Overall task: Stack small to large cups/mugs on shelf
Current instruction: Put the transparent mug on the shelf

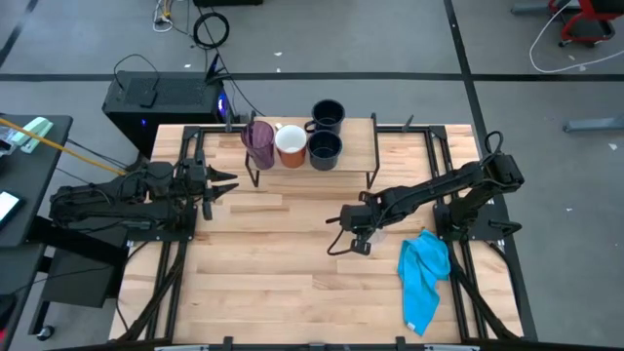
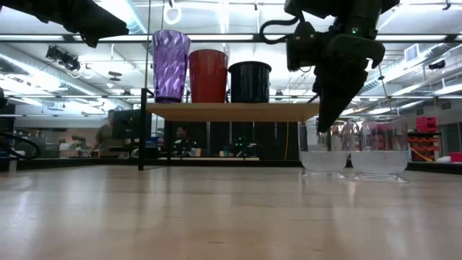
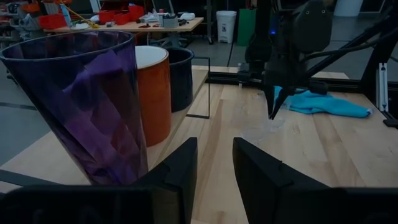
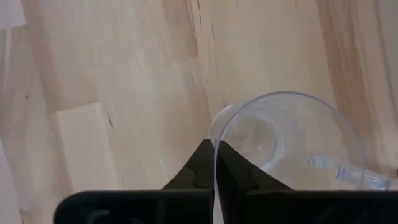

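- The right gripper (image 4: pixel 214 167) is clamped on the rim of a clear glass (image 4: pixel 292 140) standing on the table (image 1: pixel 292 283), with bare wood all around.
- The left gripper (image 3: pixel 212 163), part open and empty, sits beside the shelf (image 1: pixel 356 156).
- The purple tumbler (image 1: pixel 258 142), orange mug (image 1: pixel 291 144) and navy mugs (image 1: pixel 325 146) stand on the shelf.
- Only the low view shows a second glass (image 2: pixel 380 148) next to the first.
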Controlling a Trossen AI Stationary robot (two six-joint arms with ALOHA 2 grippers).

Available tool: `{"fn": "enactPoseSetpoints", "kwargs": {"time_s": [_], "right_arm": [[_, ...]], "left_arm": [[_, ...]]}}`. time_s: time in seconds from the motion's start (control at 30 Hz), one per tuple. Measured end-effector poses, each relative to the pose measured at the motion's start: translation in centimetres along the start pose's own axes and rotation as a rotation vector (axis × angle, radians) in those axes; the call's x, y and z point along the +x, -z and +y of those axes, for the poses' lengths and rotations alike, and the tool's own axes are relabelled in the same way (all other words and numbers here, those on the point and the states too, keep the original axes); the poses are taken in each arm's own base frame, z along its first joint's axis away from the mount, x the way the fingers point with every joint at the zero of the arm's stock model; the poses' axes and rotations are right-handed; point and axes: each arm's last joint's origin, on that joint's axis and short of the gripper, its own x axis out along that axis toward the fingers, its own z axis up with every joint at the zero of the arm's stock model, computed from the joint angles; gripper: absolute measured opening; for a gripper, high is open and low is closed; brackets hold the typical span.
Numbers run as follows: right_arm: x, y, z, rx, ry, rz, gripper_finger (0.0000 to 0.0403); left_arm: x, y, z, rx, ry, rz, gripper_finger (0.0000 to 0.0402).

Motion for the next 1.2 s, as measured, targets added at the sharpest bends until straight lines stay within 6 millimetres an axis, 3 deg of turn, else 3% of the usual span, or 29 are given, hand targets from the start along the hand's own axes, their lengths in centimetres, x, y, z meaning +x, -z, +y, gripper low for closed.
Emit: {"fn": "enactPoseSetpoints", "kwargs": {"time_s": [0.23, 0.57, 0.9, 1.2], "right_arm": [[-1.7, -1.5, 0.3, -0.064, -0.024, -0.048, 0.0004], [-7.5, -4.6, -0.7, -0.139, -0.002, -0.045, 0.0002], [-12.2, -6.4, -3.4, -0.208, 0.072, -0.051, 0.0002], [-13.5, -7.1, -6.7, -0.217, 0.112, -0.033, 0.0002]], "left_arm": [[0.0, 0.0, 0.0, 0.0, 0.0, 0.0, 0.011], [0.0, 0.0, 0.0, 0.001, 0.0, 0.002, 0.011], [0.0, 0.0, 0.0, -0.016, 0.0, 0.003, 0.011], [0.0, 0.0, 0.0, -0.016, 0.0, 0.003, 0.011]]}}
